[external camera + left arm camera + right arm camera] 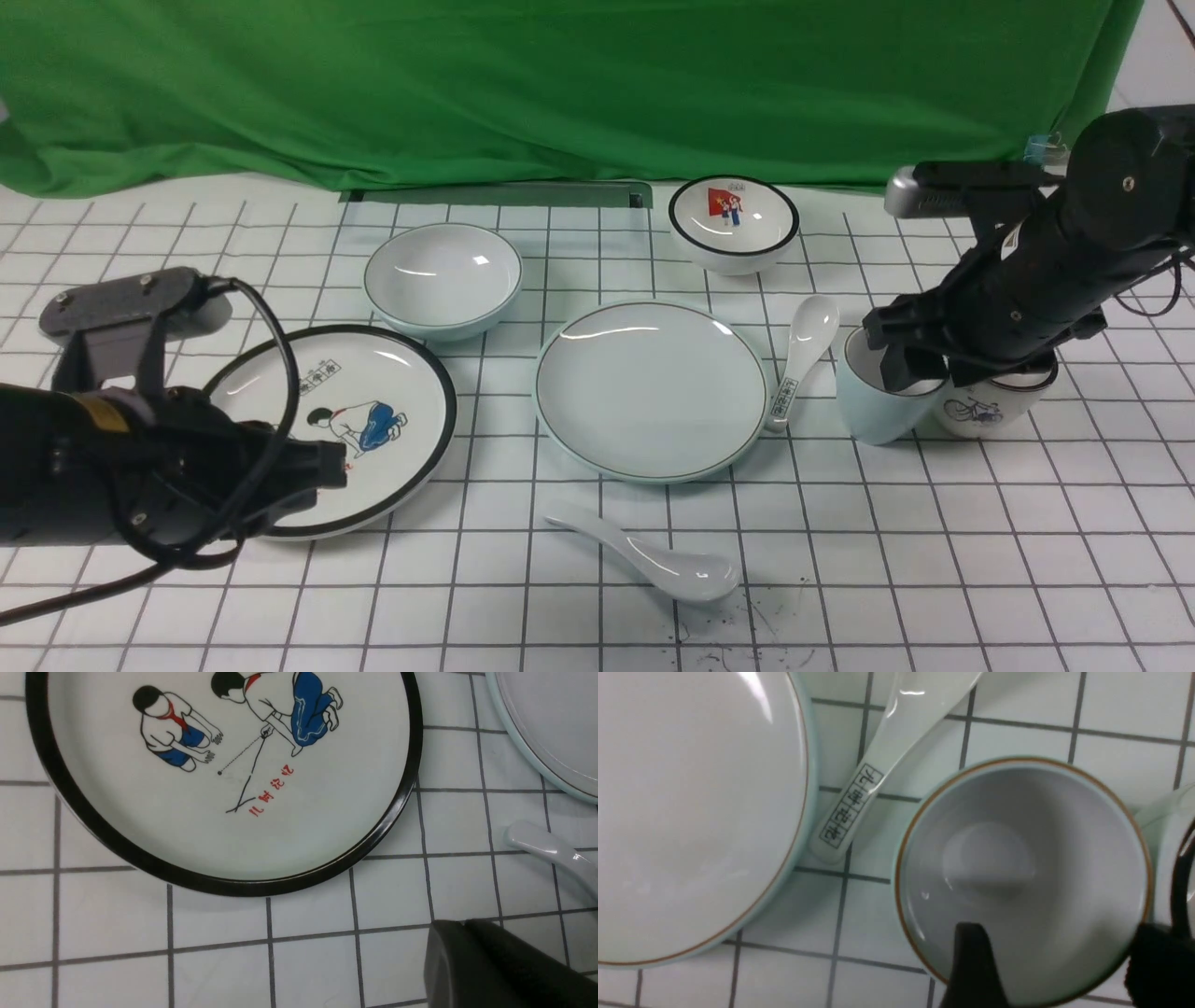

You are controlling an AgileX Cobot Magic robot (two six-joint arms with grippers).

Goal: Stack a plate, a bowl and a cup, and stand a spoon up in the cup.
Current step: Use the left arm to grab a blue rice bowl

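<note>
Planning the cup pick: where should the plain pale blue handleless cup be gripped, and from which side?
Probably its rim wall, from straight above: the plain pale blue handleless cup stands upright without a handle. The white bicycle-print cup crowds its right side, so a side grasp looks awkward. The open right gripper hangs above it.

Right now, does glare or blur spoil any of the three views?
Front view: sharp, with white glare streaks on the bowl and the plate. Left wrist view: evenly lit, the cartoon plate crisp. Right wrist view: softer overall, a highlight on the printed spoon, the right gripper dark and out of focus.
</note>
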